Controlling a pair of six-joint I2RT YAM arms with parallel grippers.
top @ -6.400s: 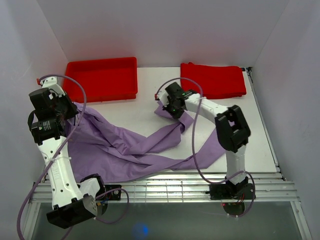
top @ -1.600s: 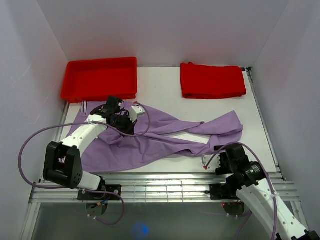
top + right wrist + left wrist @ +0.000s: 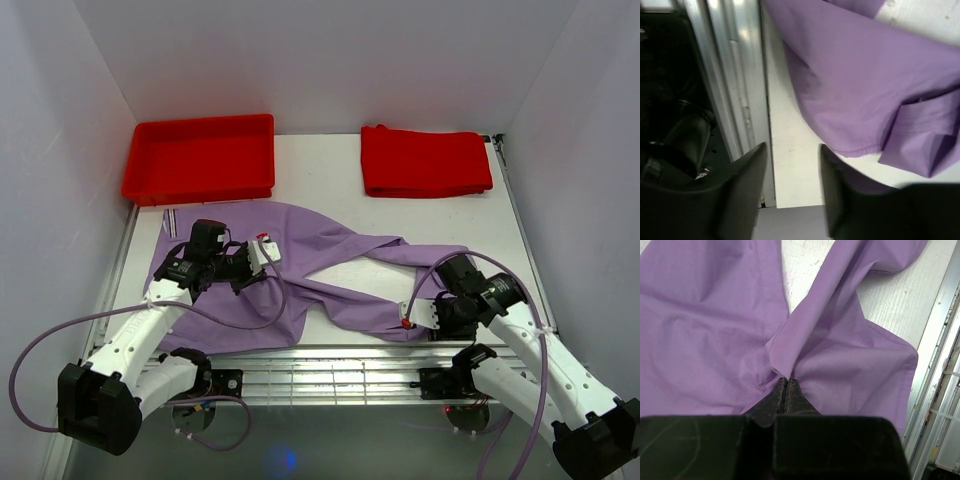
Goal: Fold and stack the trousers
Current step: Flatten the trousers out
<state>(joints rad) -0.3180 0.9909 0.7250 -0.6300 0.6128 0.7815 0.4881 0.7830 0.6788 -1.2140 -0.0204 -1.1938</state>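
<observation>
Firmly, the left gripper (image 3: 785,382) pinches the trousers (image 3: 715,330) — the right gripper (image 3: 793,150) gapes partway, empty.

**Both arms low, hands turned inward**

The left arm (image 3: 140,330) reaches from its base away from the near edge, forearm lying low; its wrist turns toward the right; the left hand (image 3: 785,384) has its fingers pressed together, nipping a fold of the trousers (image 3: 705,330); the right arm (image 3: 545,350) bends out to the right and back in; the right hand (image 3: 792,149) points toward the left, fingers apart, nothing between them.
</observation>
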